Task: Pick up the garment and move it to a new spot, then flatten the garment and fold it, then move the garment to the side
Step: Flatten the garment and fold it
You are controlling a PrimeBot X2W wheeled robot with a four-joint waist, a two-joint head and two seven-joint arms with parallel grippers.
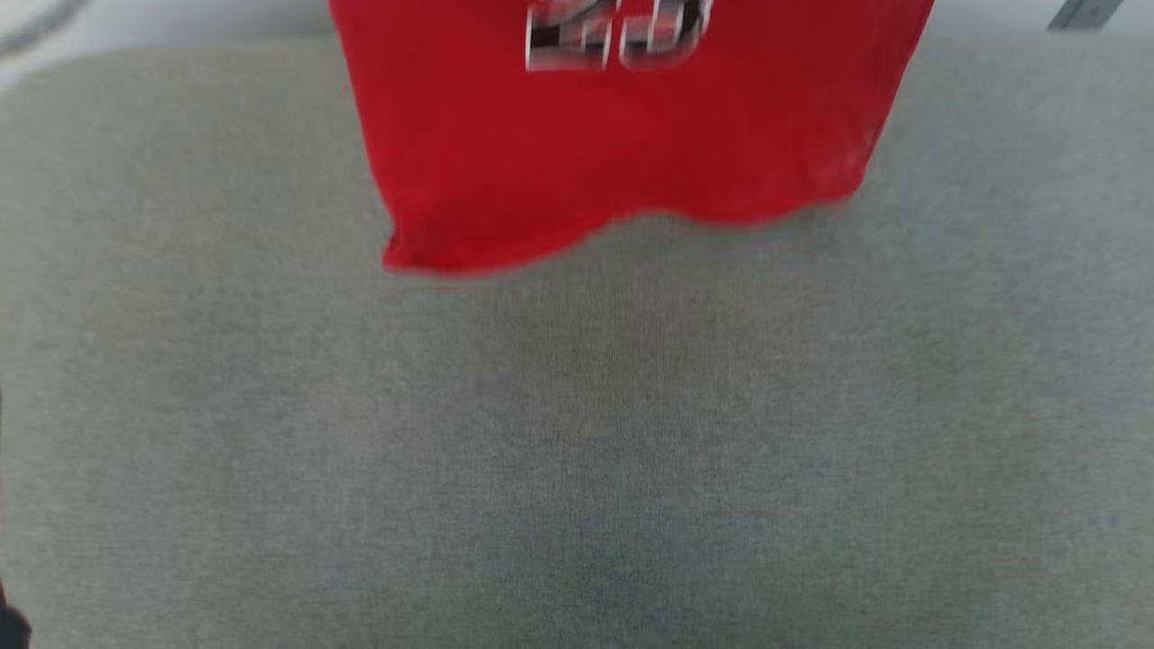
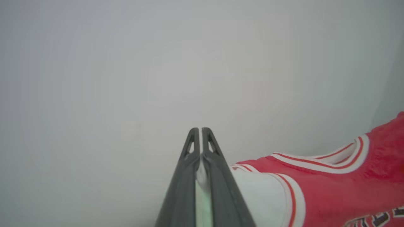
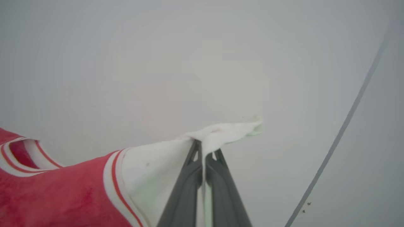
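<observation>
The shirt (image 1: pixel 622 135) hangs spread out, its wavy hem over the grey fabric surface (image 1: pixel 577 451); cannot tell if the hem touches it. Left gripper (image 2: pixel 198 130): fingers pressed together, pinching white sleeve cloth. Right gripper (image 3: pixel 202 144): fingers closed on the other white sleeve, cloth bunched over the tips.

The shirt (image 1: pixel 622 153) is red, with white sleeves, red-and-white striped trim and black, white-edged lettering; the cloth surface (image 1: pixel 577 451) is grey.
</observation>
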